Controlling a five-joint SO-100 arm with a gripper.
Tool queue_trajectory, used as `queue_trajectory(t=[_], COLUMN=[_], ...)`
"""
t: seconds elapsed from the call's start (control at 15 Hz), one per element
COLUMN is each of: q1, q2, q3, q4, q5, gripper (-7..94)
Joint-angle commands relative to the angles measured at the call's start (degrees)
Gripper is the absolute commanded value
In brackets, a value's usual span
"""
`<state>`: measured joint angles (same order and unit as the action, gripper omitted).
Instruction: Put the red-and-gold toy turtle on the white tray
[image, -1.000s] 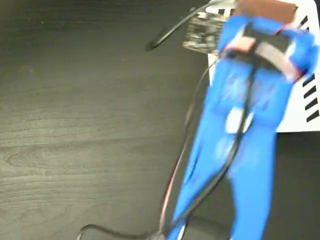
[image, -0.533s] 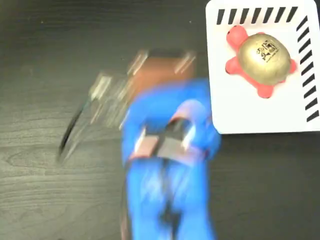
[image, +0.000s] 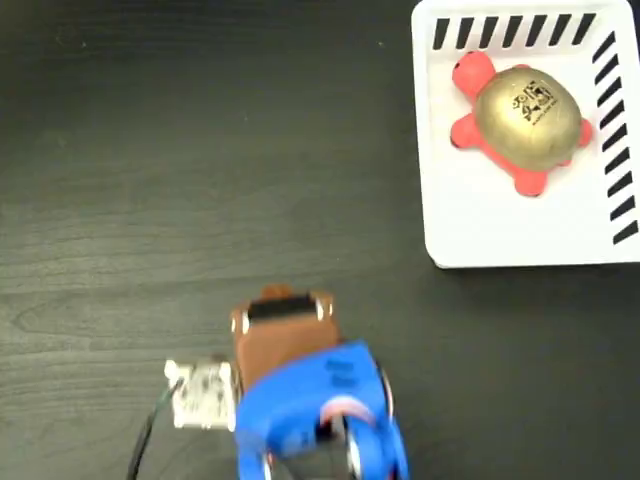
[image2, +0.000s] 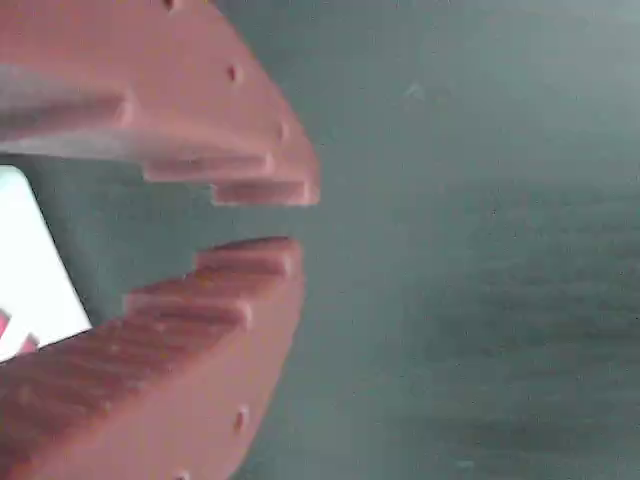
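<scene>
Red-and-gold toy turtle (image: 518, 120) lies on the white tray (image: 480, 235) at the far right of the fixed view, fully inside the rim, head toward the tray's far left corner. Gold domed shell is shiny, with a black printed mark on top; red head and legs stick out around it. It sits upright and level, not touching the slotted edges as far as can be told.

Gripper (image2: 270, 215): in the wrist view the two reddish-brown toothed jaws stand slightly apart, nothing between them. Empty. In the fixed view the blue arm (image: 320, 425) sits at the near edge, left of centre, well apart from the tray, over the dark wood-grain table (image: 200, 150).

Judgement: placement looks done; the step in hand is retreat to rest. To do it well, keep the arm clear of the tray so the turtle is not nudged, and keep the cable (image: 145, 450) by the arm from snagging.
</scene>
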<state>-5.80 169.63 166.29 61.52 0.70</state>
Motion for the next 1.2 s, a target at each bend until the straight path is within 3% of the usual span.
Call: queue_trajectory(t=[0.0, 1.13], q1=[-2.37, 1.93], q2=[16.70, 16.79], q3=[1.32, 1.23], q4=[11.07, 10.99], q5=[0.79, 4.66], gripper=[0, 0])
